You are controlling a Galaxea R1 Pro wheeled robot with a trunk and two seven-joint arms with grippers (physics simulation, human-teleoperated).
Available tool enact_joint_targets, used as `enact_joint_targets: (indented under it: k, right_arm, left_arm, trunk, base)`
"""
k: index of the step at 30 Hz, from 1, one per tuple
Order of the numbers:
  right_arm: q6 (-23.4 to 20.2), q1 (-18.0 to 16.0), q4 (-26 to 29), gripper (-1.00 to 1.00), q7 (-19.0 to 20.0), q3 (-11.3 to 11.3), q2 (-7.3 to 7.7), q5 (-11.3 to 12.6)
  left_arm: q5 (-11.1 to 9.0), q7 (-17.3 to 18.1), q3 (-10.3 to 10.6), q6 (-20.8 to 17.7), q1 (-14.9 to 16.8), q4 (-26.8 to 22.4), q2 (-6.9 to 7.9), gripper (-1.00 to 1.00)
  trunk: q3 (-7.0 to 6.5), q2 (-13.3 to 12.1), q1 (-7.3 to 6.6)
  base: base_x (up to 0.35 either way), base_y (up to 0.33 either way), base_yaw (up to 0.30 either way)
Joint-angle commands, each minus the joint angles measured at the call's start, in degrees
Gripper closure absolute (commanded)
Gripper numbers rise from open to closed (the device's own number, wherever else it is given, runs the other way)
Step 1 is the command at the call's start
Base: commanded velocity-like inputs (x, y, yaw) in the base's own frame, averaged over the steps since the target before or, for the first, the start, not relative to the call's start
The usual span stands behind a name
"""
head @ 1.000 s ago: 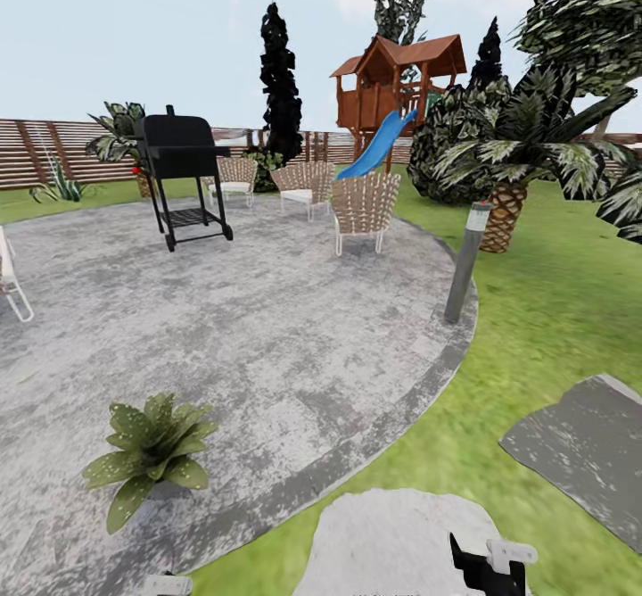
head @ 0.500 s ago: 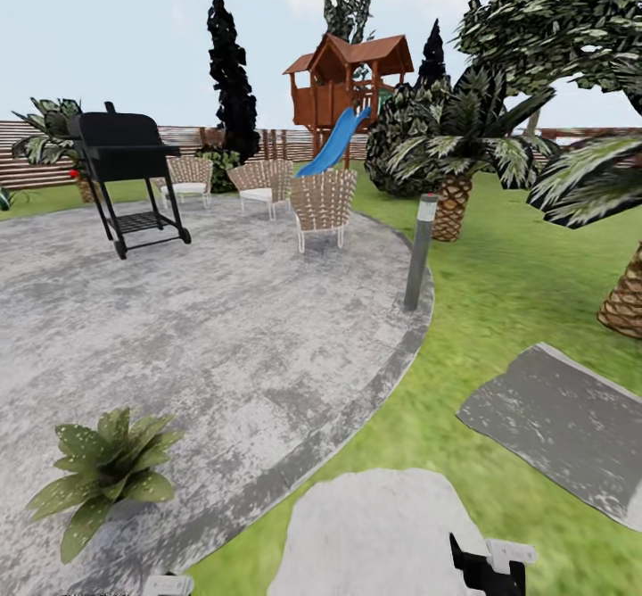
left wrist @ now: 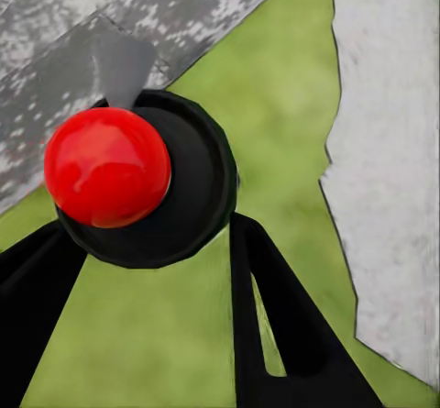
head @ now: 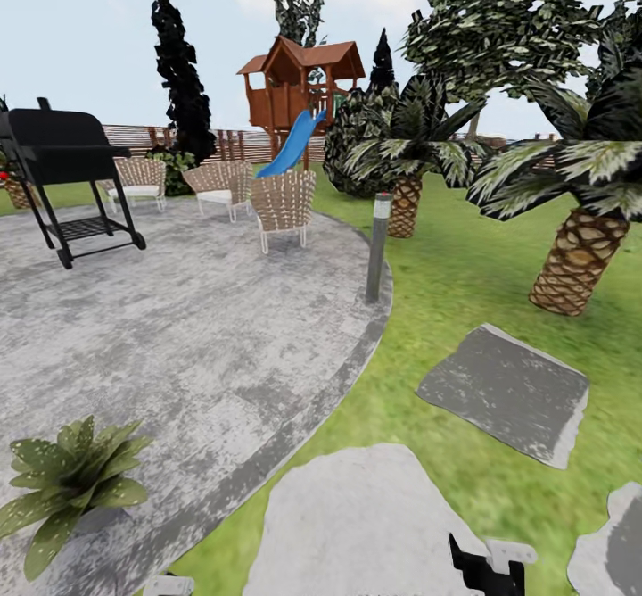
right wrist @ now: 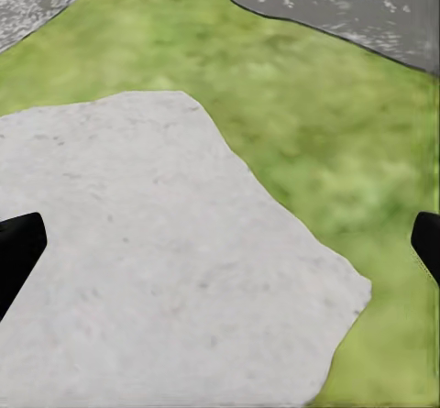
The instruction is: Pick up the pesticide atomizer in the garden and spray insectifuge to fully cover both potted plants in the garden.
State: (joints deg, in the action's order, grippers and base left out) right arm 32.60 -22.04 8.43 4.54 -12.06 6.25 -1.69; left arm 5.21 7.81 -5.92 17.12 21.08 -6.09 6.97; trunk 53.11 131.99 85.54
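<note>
Speckled green potted plant (head: pixel 67 482), mottled gray patio (head: pixel 196 328).

Right claw (right wrist: pixel 220 243) spread wide, black fingertips (right wrist: pixel 18 248) at opposite edges of its wrist view, nothing between. In the head view its black-and-white body (head: pixel 489 565) sits low. Left claw (left wrist: pixel 156 335): black fingers angled apart, pointing down.

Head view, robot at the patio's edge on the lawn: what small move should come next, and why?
Probably a small turn of the base to bring a potted plant within reach of the pesticide atomizer. The right gripper is open with nothing in it, over a pale stepping slab and grass. One potted plant sits on the patio nearby, and the sprayer is already in the left gripper.
</note>
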Motion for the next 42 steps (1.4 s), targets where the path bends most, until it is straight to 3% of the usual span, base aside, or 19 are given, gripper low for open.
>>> enact_joint_targets:
  k: [1, 42]
  right_arm:
    - [0.18, -0.06, -0.08, -1.0, 0.47, -0.51, -0.01, -0.16]
    - [0.18, -0.03, -0.94, -1.0, 0.56, -0.51, -0.2, -0.16]
  left_arm:
    - [0.58, 0.1, -0.49, 0.2, 0.02, 0.02, 0.0, 1.0]
    - [0.59, 0.1, -0.42, 0.2, 0.02, 0.03, -0.2, 1.0]
  trunk:
    - [0.05, 0.02, -0.01]
    - [0.05, 0.02, -0.01]
  base:
    - [-0.001, 0.0, -0.291]
    - [0.0, 0.0, -0.291]
